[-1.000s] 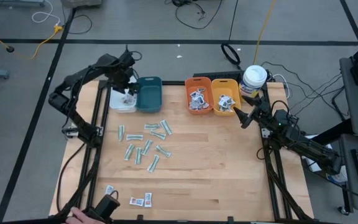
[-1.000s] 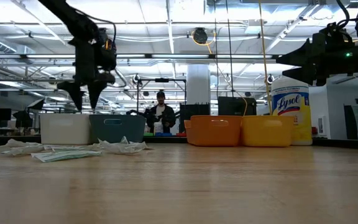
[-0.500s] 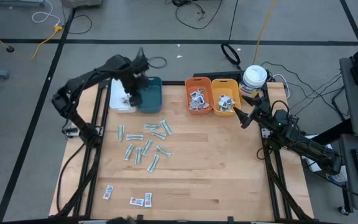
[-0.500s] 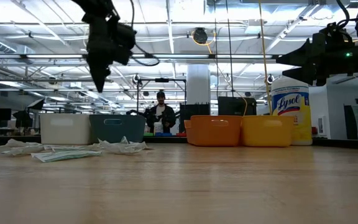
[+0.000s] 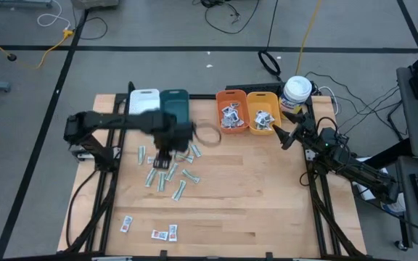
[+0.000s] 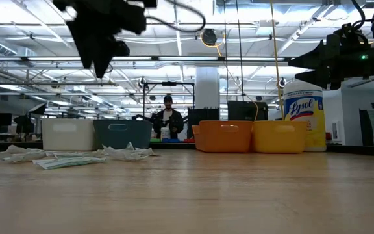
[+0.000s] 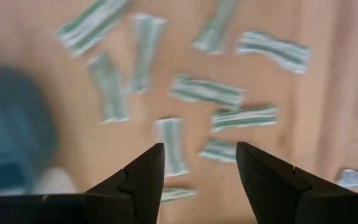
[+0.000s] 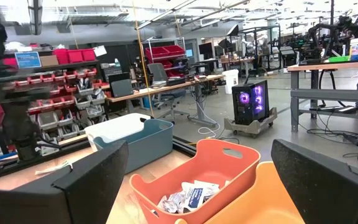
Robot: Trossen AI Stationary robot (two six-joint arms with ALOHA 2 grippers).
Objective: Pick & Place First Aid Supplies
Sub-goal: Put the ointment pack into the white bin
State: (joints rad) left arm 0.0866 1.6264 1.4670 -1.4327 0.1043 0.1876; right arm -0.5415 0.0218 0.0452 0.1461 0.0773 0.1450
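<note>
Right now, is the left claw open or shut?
Open. The left claw shows a clear gap between its fingers, nothing held, pale-green strips on the table below.

Bright, even overhead lighting (ceiling strips glare in the low view); left arm (image 5: 133, 123) motion-blurred.

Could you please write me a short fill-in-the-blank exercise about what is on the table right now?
1. The left gripper hangs with its fingers ____ above the pale-green strips.
2. The orange bin stands directly beside the ____ bin.
3. The white bin touches the ____ bin.
4. The right gripper waits near the white ____ with the yellow label.

Missing words: open; yellow; teal; canister
</note>
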